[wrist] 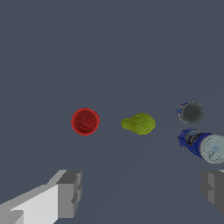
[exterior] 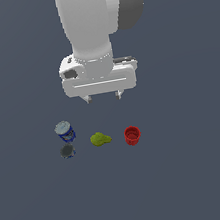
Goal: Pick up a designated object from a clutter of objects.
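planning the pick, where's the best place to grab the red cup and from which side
Probably straight down from above, fingers closing across the rim of the red cup. It stands upright, mouth open upward, round, so any finger angle suits. The yellow-green lump sits apart from it, leaving room. The gripper is open.

We see bright red cup (exterior: 132, 135), plain, slightly darker red inside. Lump (exterior: 100, 139) yellow-green, mottled. Can (exterior: 65, 131) blue with pale markings, light grey top. Round piece (exterior: 67, 151) dark grey, thin blue edge in wrist view. Our gripper (exterior: 103, 97) white body, grey fingers (wrist: 70, 192). Arm (exterior: 91, 18) white, darker grey on one side. Ground (exterior: 193, 169) uniform dark slate blue.
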Controlling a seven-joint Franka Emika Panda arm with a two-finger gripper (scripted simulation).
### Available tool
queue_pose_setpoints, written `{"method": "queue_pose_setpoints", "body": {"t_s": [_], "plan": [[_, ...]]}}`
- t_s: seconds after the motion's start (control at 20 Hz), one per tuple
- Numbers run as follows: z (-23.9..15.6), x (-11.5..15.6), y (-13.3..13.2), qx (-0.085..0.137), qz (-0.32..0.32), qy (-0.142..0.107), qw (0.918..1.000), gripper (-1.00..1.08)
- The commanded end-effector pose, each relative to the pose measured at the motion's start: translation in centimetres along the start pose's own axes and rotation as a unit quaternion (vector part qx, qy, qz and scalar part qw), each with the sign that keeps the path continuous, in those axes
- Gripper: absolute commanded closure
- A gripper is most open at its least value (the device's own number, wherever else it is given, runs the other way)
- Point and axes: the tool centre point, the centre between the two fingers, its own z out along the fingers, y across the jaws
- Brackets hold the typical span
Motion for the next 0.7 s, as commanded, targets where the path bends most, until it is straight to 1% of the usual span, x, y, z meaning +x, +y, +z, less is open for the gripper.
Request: {"method": "queue_pose_setpoints", "body": {"t_s": [0.0,0.25,0.4,0.55,0.65], "plan": [[0.8,0.2,-0.3,-0.001,-0.012,-0.001,0.9999,-0.92],[3.4,1.0,-1.3,-0.006,-0.054,0.0,0.9985,-0.92],[5.7,1.6,-2.3,-0.01,-0.092,0.0,0.9957,-0.92],[8.6,2.1,-3.5,-0.012,-0.138,0.0,0.9903,-0.92],[10.9,2.4,-4.5,-0.014,-0.173,0.0,0.9847,-0.92]]}}
